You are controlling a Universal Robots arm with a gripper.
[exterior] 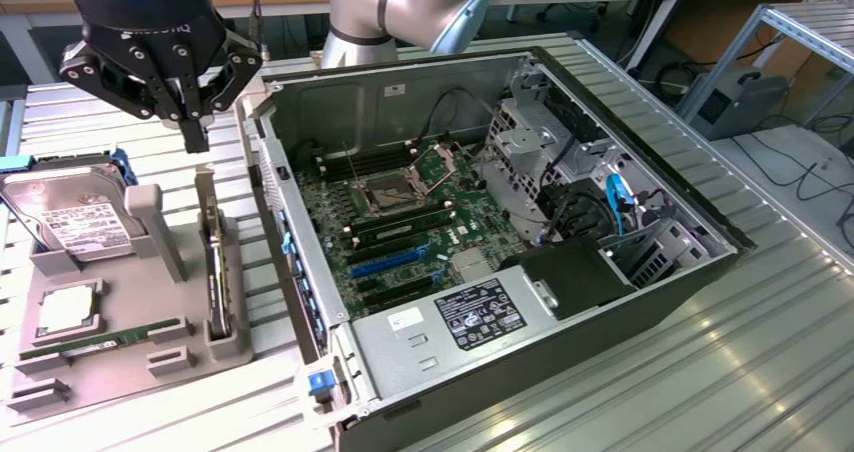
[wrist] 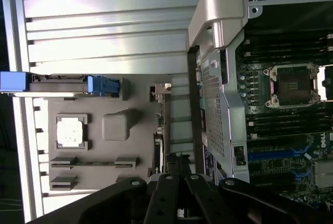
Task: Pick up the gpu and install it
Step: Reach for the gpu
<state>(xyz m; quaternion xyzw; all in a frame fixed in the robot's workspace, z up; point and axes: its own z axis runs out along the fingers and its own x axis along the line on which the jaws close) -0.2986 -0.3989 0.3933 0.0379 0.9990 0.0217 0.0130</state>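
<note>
The gpu (exterior: 214, 272) stands on edge in a slot along the grey holder tray (exterior: 134, 372), on the side nearest the computer. It is a thin card with a dark face and a silver end bracket. My gripper (exterior: 196, 134) hangs above the far end of the card, apart from it, its fingers shut with nothing between them. In the wrist view the shut gripper (wrist: 178, 169) sits over the near end of the gpu (wrist: 158, 130). The open computer case (exterior: 400, 67) lies at the exterior view's right of the tray, with blue expansion slots (exterior: 387, 262) on its motherboard.
On the tray lie a silver hard drive (exterior: 80, 222), a CPU (exterior: 67, 312) and a green RAM stick (exterior: 107, 337). The case side wall (wrist: 218, 94) rises close beside the gpu. Cables and drive cages (exterior: 601, 212) crowd the case's far side. Ribbed metal table (exterior: 694, 392) surrounds everything.
</note>
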